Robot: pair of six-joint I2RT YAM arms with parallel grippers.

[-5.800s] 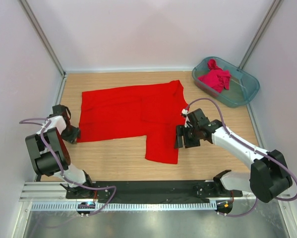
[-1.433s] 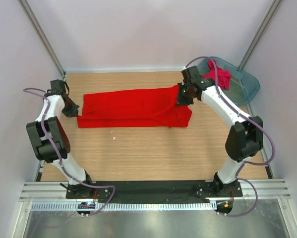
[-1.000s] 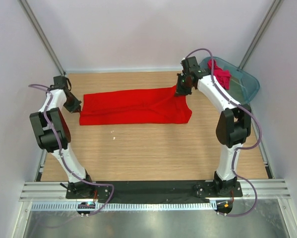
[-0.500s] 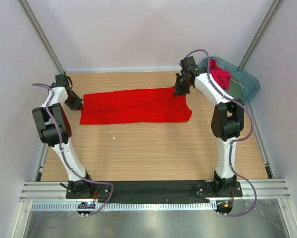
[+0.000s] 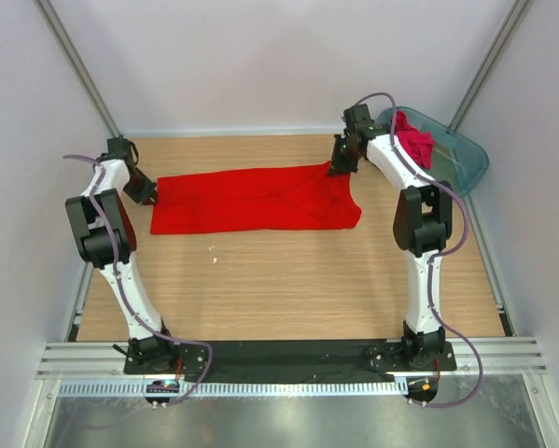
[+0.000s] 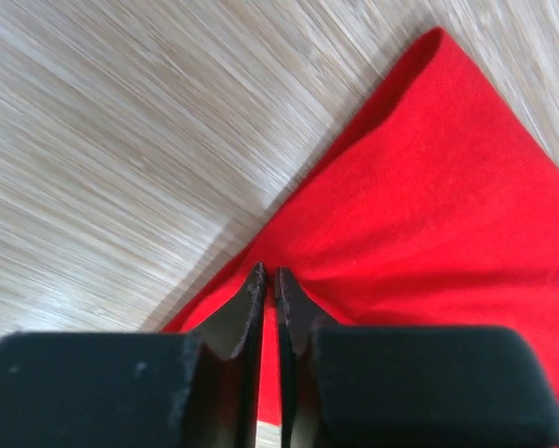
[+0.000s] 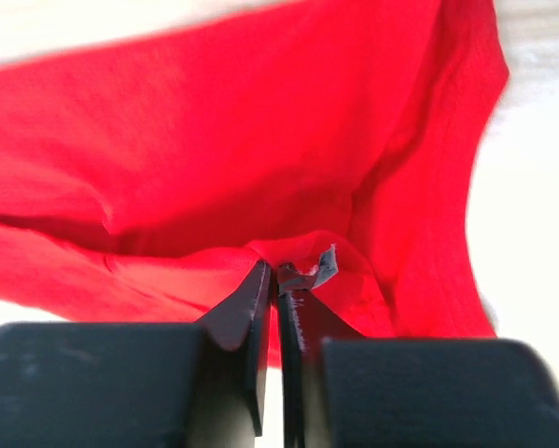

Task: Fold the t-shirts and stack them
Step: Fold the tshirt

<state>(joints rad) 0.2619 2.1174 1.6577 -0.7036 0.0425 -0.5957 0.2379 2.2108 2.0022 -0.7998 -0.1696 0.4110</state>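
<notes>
The bright red t-shirt (image 5: 256, 199) lies on the wooden table as a long strip, folded lengthwise, running left to right. My left gripper (image 5: 143, 190) is at the strip's left end. In the left wrist view its tips (image 6: 270, 273) rest on the red cloth (image 6: 428, 196) with only a thin slit between the jaws. My right gripper (image 5: 341, 166) is at the far right corner. There its tips (image 7: 274, 269) sit against a pucker of cloth and a small label (image 7: 324, 264), jaws parted by a narrow slit. The crimson-pink t-shirt (image 5: 412, 140) lies bunched in the tub.
The translucent teal tub (image 5: 458, 175) stands at the far right corner, just right of my right arm. A tiny white speck (image 5: 214, 247) lies on the wood in front of the strip. Walls close in the table on the left, back and right.
The shirt, earlier spread out with a flap hanging towards me, is now a narrow folded strip. Over the last second both arms moved a little and both pairs of jaws parted slightly.
</notes>
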